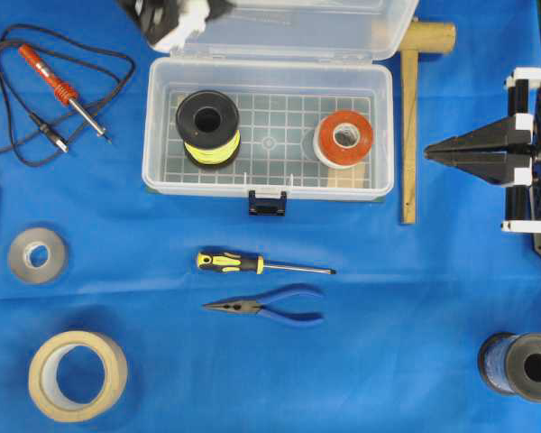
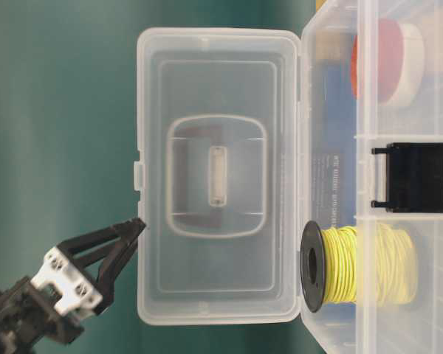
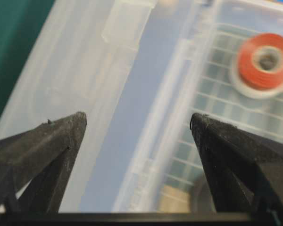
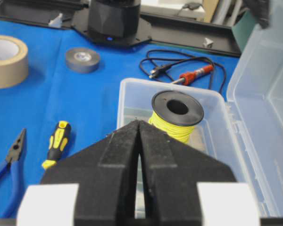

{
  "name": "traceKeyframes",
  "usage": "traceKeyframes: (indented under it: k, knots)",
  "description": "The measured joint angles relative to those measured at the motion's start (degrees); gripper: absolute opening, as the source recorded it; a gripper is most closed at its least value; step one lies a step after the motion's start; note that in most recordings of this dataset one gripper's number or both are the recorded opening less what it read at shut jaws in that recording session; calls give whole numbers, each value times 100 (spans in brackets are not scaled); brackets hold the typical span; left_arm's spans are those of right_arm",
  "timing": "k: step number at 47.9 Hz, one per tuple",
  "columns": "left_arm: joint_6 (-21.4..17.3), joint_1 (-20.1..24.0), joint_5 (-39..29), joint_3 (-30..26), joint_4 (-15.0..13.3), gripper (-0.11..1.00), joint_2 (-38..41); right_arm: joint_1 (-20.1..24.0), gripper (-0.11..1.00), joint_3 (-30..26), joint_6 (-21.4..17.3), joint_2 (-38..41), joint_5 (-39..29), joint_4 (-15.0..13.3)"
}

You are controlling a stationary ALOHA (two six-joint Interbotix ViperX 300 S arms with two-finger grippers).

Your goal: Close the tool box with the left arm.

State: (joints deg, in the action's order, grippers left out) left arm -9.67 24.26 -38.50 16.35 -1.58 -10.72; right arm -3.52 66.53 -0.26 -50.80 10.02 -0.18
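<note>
The clear tool box [image 1: 153, 171] stands open at the back middle, its lid [image 1: 298, 27] raised. A yellow wire spool [image 1: 207, 126] and an orange tape roll [image 1: 343, 138] sit on its grid floor, and the black latch [image 1: 267, 202] hangs at the front. My left gripper [image 1: 185, 27] is at the lid's left end, its tips by the lid's free edge [image 2: 140, 177]; contact is unclear. In the left wrist view the left gripper [image 3: 137, 120] is wide open over the lid [image 3: 75, 70]. My right gripper [image 1: 428, 153] hangs shut to the right of the box, holding nothing.
A soldering iron with cord [image 1: 63, 86] lies at the back left. A grey tape roll [image 1: 36, 255] and a masking tape roll [image 1: 77, 374] sit at the left. A screwdriver [image 1: 252, 264] and pliers [image 1: 270, 307] lie before the box. A wooden mallet [image 1: 410, 126] and a blue spool [image 1: 523, 365] are on the right.
</note>
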Motion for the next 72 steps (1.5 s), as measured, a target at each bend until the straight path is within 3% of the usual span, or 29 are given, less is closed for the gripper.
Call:
traceKeyframes:
  k: [27,33,42,54,72]
  knots:
    - [1354,-2004,-44,1468,-70,88,-949,0,0,0,0,0,0,9]
    - [1450,-2435,-18,1644,-88,88,-1160,0,0,0,0,0,9,0]
    - [1450,-2558,413,1863,-62,88,-1731,0,0,-9,0,0,9,9]
    - [1178,-2549,1494,2663,-26,88,-3138,0,0,-9,-9,-18,0,9]
    - [1002,-2540,3138,4614,-18,88,-5168,-9,0,-9,0,-79,9,9]
